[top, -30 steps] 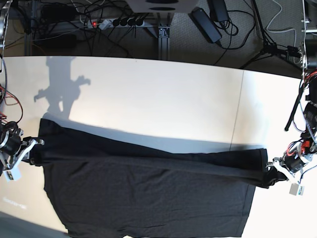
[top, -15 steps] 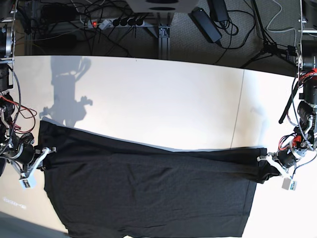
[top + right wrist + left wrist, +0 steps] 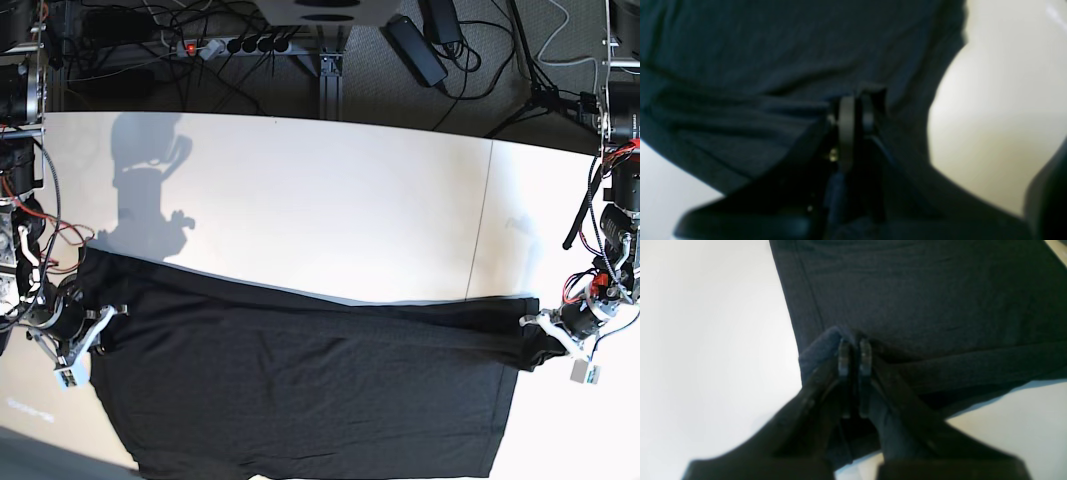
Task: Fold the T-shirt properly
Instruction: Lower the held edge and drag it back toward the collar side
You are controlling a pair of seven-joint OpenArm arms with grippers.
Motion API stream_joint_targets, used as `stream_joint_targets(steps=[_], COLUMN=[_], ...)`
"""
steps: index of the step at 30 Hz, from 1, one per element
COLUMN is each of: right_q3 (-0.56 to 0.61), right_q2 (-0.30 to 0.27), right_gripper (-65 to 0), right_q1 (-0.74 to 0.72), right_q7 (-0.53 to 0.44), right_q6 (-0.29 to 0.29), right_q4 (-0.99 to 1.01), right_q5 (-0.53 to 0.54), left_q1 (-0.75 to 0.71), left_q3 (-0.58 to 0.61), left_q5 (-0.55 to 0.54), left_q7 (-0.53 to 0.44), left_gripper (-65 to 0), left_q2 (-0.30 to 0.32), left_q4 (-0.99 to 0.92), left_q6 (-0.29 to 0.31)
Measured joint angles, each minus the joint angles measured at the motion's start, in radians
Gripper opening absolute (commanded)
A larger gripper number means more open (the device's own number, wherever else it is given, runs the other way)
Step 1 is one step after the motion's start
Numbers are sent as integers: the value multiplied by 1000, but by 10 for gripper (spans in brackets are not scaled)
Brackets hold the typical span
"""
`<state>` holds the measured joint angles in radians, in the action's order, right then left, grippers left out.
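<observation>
Black soft-knit T-shirt (image 3: 300, 390), limp, light and prone to sagging, lies spread on the white counter (image 3: 320, 200), each pincer, left (image 3: 548, 335) and right (image 3: 98, 322), clenched on a far corner, sensible holds.

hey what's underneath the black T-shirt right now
The white table shows around the T-shirt, which lies spread on it with its far edge doubled over. Anything beneath the cloth is covered and cannot be seen.

surface: white table (image 3: 330, 200) | on it: black T-shirt (image 3: 300, 400) (seemingly plain side up)
</observation>
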<state>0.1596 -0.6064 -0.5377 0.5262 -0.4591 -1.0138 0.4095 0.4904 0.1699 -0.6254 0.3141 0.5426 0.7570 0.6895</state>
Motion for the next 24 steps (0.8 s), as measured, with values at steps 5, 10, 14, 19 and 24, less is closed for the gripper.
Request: stream_joint_targets(steps=[5, 10, 14, 19, 24], right_q3=[0, 0, 0, 0, 0], right_q2=[8, 11, 17, 30, 26], right_gripper=[-650, -650, -497, -307, -308], right_q1=[-90, -86, -86, -86, -86], right_q7=[0, 15, 10, -21, -35], right_q6=[0, 0, 0, 0, 0], right_q4=[2, 14, 46, 52, 52], right_q5=[4, 4, 5, 9, 8], left_q1=[0, 0, 1, 0, 0], left_q3=[0, 0, 0, 0, 0], left_q5=[6, 31, 31, 26, 23], left_q7=[-1, -1, -1, -2, -13], left_gripper=[-611, -447, -267, -267, -268], left_q2=[0, 0, 0, 0, 0], left_q4=[0, 0, 0, 0, 0], left_q6=[0, 0, 0, 0, 0])
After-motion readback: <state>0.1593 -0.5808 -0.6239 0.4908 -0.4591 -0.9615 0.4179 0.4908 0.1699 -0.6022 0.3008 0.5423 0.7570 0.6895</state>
